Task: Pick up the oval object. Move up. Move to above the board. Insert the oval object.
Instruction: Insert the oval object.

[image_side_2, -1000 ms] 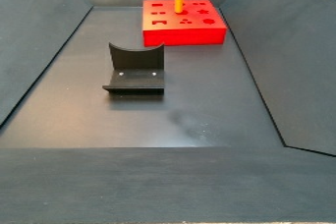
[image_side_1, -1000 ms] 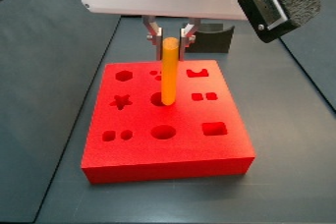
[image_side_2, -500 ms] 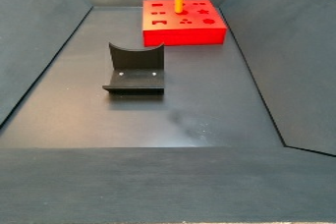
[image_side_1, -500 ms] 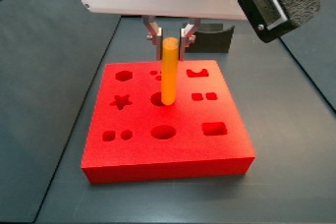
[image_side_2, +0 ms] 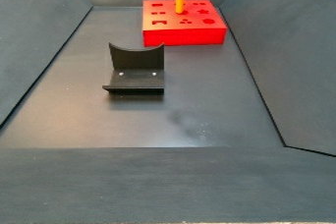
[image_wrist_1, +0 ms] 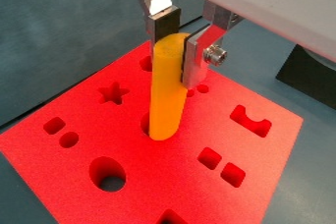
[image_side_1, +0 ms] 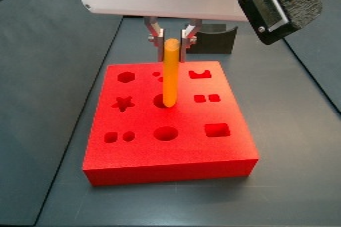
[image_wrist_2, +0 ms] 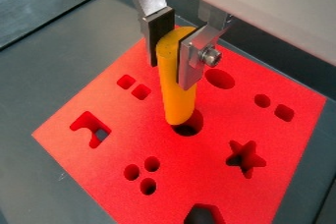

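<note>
Tool: our tool (image_wrist_1: 176,39) hangs over the middle of the board, its two silver plates clamped on the top end of the peg (image_wrist_1: 165,85); in the other wrist picture the tool (image_wrist_2: 176,44) shows the same closed grip.
Fingers: we see one finger (image_wrist_1: 160,10) behind the peg and one in front, dark pads pressed to its sides, no gap showing.
Peg: it stands upright straight below the tool, and its lower tip sits just beside the mouth of the centre hole (image_wrist_2: 187,126); in a side view the peg (image_side_1: 172,73) reads as vertical. The tip has not gone in yet.
Board: the board (image_side_1: 226,154) lies flat right under the tool, with the star, round and square cut-outs spread around the peg on all sides.
Step in hand: we judge this to be the insertion, with the peg's tip not yet entering.
How to do it well: we should keep the grip firm and the peg plumb, press straight down slowly, and match the oval's long axis to the hole before pushing; if it binds, we ease off rather than force it.
Risk: a tilt could jam the peg against the rim or shift the board.
Fixture: the fixture (image_side_2: 133,69) stands well away from the tool on the tabletop (image_side_2: 171,120), clear of the work.
</note>
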Robot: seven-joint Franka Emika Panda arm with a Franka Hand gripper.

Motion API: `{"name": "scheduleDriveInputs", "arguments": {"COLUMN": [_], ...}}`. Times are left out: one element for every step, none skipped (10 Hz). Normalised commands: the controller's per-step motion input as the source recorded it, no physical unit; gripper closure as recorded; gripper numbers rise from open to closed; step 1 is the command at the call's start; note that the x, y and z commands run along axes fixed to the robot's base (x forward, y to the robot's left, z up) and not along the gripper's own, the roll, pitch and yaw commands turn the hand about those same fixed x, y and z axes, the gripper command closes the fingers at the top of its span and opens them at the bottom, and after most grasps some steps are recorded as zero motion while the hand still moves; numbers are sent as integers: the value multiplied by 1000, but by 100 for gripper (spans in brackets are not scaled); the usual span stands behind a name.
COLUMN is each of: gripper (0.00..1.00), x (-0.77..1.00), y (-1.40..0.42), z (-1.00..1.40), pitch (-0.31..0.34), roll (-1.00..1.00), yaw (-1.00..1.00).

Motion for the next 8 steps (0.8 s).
{"name": "scheduleDriveInputs", "arguments": {"gripper": [100, 100, 100, 100, 100, 100, 100, 100], "x": [-51, -49, -60, -60, -20, -63, -97, -66], "y": [0, 0, 0, 0, 54, 71, 49, 6], "z": [0, 0, 0, 0, 0, 0, 0, 0], "pitch": [0, 0, 0, 0, 0, 0, 0, 0], "roll": [64, 46, 20, 29, 63, 3, 14, 20], "yaw": [0, 0, 0, 0, 0, 0, 0, 0]}}
